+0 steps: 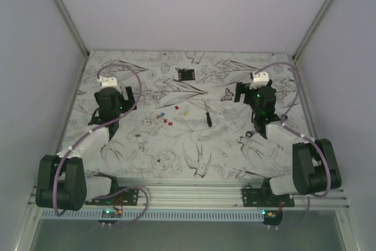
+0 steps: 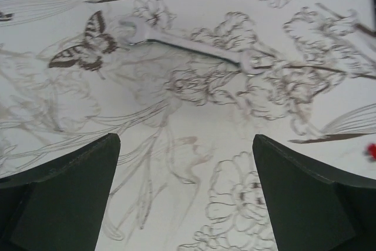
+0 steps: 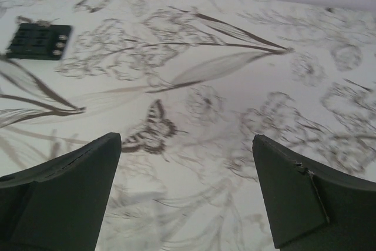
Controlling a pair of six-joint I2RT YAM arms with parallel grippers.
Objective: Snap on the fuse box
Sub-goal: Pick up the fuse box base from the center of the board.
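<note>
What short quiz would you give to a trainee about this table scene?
1. Which wrist view shows the small flat black plastic fuse box? A left, B right.
2. True or false: the left claw and the right claw are both open and hold nothing.
3. Fill in: the silver metal wrench lies with one end near a printed ____.
Key: 1 B; 2 true; 3 butterfly.

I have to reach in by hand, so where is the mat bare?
Bare: the near strip of mat between the two arm bases, and the stretch between the fuse box and the right end effector. Crowded: the middle, with loose fuses and a black tool; a wrench lies before the left end effector.
</note>
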